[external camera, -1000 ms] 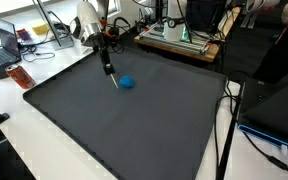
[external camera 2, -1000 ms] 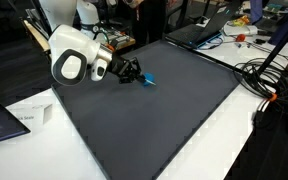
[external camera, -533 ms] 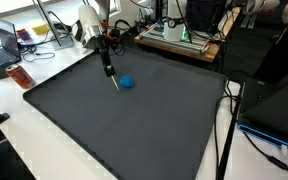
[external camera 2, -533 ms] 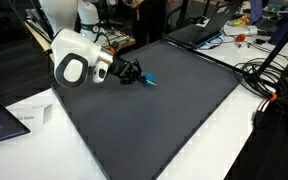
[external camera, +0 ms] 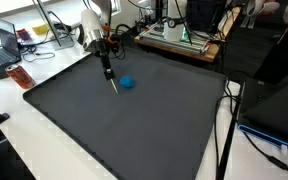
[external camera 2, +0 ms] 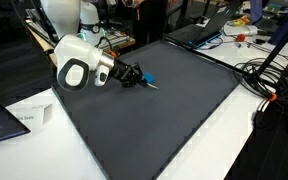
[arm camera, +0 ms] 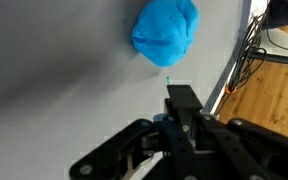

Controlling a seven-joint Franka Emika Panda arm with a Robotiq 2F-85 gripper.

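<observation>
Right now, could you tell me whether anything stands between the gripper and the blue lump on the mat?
Nothing visible does. The shut gripper holds a thin stick whose tip is close beside the blue lump, and only bare dark mat shows between them in every view.

Lab/office: laptop [external camera: 2, 48], loose cables [external camera 2: 256, 78], elec. rig [external camera: 179, 38] on white benches [external camera: 24, 140].

- Open dark mat [external camera: 124, 130] surrounds the blue lump [external camera: 127, 82] on the tabletop; the widest passage is on its near side.
- Behind the blue lump, an equipment tray [external camera: 179, 40] stands beyond the mat's far edge.
- Well apart from the lump, cables [external camera: 225, 135] line the mat's side.
</observation>
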